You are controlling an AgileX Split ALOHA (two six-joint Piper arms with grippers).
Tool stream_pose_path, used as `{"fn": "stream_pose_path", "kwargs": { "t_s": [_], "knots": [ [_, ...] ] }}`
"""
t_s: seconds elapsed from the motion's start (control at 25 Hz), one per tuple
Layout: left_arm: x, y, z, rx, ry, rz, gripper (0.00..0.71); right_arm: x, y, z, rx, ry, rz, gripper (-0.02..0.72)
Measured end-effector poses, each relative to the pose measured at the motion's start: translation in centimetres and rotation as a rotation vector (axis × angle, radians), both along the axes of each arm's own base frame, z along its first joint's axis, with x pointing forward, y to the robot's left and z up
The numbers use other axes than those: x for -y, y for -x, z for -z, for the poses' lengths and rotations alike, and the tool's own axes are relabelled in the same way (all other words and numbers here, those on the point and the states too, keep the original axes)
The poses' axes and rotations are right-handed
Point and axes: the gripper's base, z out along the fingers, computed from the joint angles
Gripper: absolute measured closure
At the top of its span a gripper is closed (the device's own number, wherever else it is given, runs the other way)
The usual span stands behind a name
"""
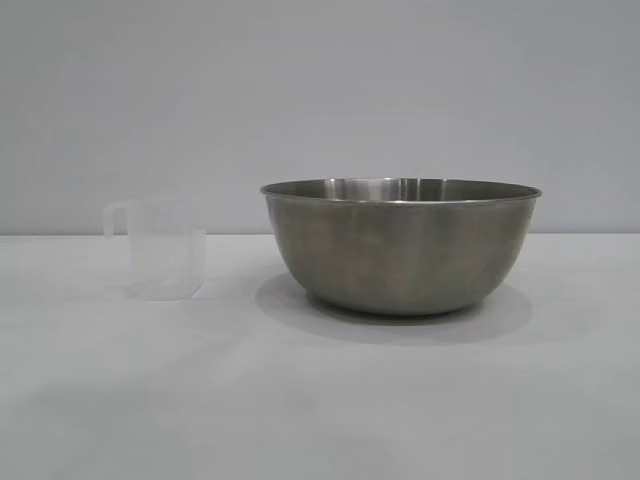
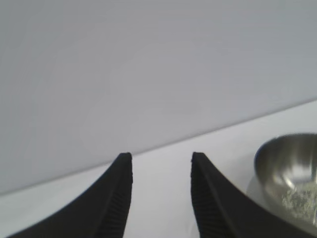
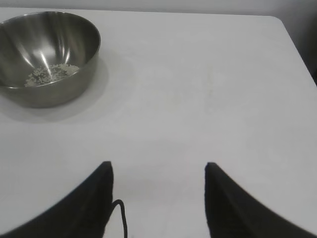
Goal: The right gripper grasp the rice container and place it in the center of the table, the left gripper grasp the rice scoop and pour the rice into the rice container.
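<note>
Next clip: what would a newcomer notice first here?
The big steel bowl sits mid-table and dominates the scene, with a thin patch of rice on its bottom. The small clear plastic cup stands upright to its left, apart from it. Both grippers, left and right, are open and empty.

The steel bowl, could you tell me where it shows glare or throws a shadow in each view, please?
Exterior view: the rice container has a bright rim and a soft shadow on the table. Right wrist view: streaks of glare on its inner wall above the rice, shadow beside it. Left wrist view: soft highlights inside; the left gripper looks blurred.
</note>
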Motion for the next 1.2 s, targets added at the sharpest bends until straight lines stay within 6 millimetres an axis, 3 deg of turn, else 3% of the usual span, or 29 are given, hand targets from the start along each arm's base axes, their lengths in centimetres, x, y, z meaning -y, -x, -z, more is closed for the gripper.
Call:
{"fn": "stream_pose_path", "kwargs": {
  "t_s": [0.24, 0.4, 0.6, 0.84, 1.2],
  "knots": [
    [1.2, 6.3, 0.4, 0.031, -0.006, 0.074, 0.426, 0.0, 0.0, 0.0, 0.000, 0.000, 0.000, 0.312],
    [1.7, 8.6, 1.8, -0.085, -0.018, 0.045, 0.426, 0.0, 0.0, 0.0, 0.000, 0.000, 0.000, 0.312],
    [2.0, 10.1, 2.0, -0.119, 0.010, -0.018, 0.426, 0.0, 0.0, 0.0, 0.000, 0.000, 0.000, 0.312],
    [1.1, 11.0, 3.0, -0.204, 0.069, -0.161, 0.426, 0.0, 0.0, 0.0, 0.001, 0.000, 0.000, 0.312],
    [0.3, 11.4, 3.5, -0.261, 0.083, -0.099, 0.426, 0.0, 0.0, 0.0, 0.001, 0.000, 0.000, 0.312]
  ]
}}
